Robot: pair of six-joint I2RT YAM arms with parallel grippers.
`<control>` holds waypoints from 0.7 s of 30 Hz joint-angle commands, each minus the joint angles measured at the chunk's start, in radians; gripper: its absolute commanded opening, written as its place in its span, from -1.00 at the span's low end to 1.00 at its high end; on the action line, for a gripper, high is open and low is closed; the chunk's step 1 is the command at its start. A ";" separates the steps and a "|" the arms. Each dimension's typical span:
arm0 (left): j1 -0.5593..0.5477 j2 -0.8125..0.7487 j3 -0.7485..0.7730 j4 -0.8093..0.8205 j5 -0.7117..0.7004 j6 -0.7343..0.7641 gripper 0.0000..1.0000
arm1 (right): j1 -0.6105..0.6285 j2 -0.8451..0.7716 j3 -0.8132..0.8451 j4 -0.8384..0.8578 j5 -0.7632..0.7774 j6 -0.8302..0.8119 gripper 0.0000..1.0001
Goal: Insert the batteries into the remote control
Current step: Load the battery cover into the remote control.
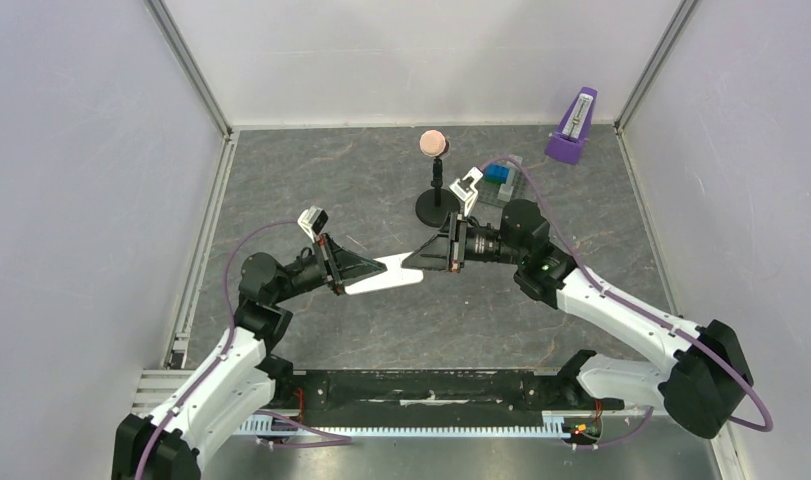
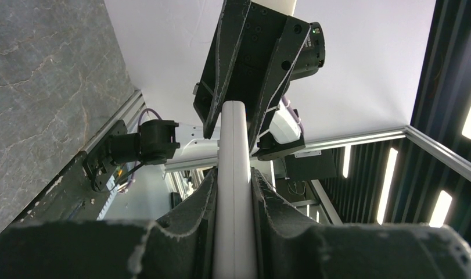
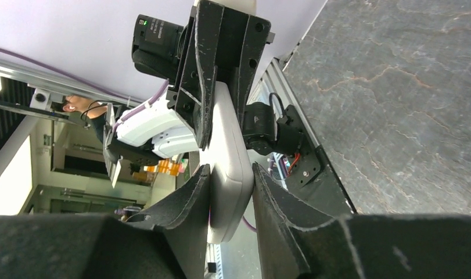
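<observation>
you're holding the white remote control edge-on, your right gripper pinching its near end while the left gripper is clamping its far end. the grey marbled table is showing on the right.

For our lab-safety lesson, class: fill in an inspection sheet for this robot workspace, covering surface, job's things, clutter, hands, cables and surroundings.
Surface: grey marbled table.
Job's things: white remote control held above it; batteries nothing seen.
Clutter: purple wedge, black stand with pink ball, plate with blue blocks, all far side.
Hands: left hand and right hand each shut on one end of the remote control.
Cables: purple cables looping along both arms.
Surroundings: pale walls, metal frame rails.
</observation>
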 commanded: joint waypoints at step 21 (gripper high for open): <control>-0.004 0.019 0.081 0.235 0.032 -0.096 -0.96 | 0.130 0.128 -0.037 0.159 0.024 0.095 -0.43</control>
